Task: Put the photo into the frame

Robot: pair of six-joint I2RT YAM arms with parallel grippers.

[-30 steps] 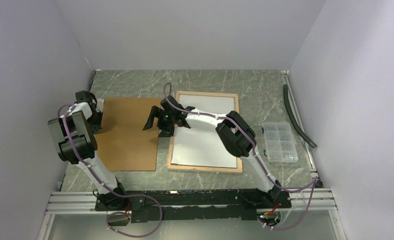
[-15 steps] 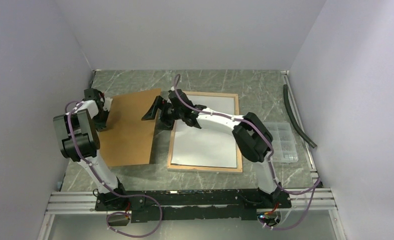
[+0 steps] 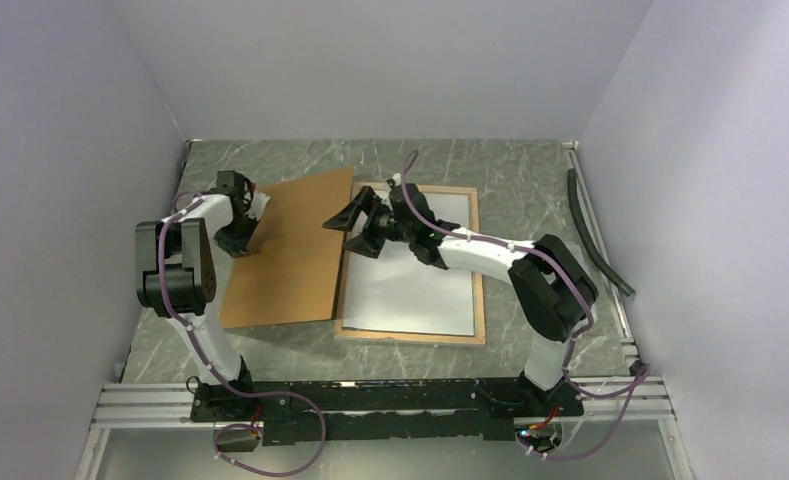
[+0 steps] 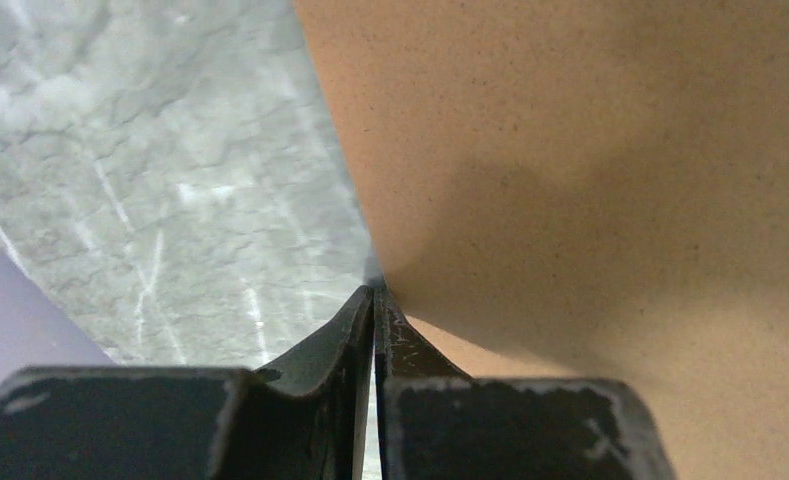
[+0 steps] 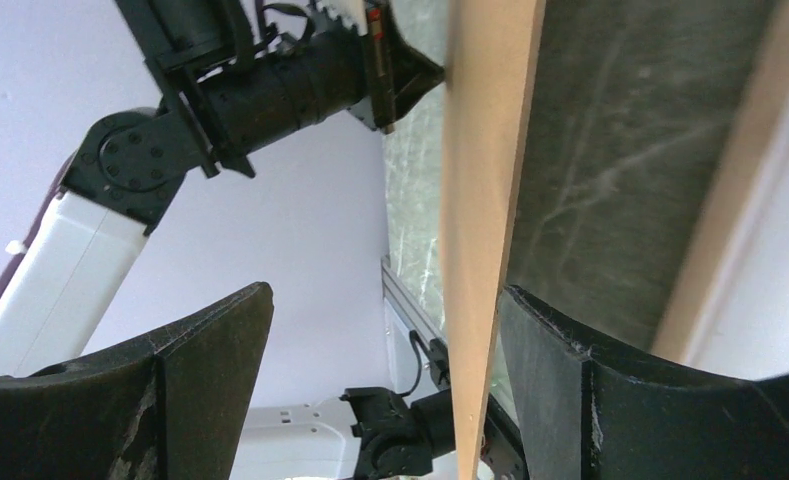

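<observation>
Veined marble table (image 3: 510, 165), grey walls (image 3: 370, 60) — left fingers (image 4: 320, 350) push the board (image 3: 290, 250); right fingers (image 5: 210, 350) spread wide.

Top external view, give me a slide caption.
Left gripper pushes the brown board's left edge while the open right gripper straddles the opposite edge beside the frame.
</observation>
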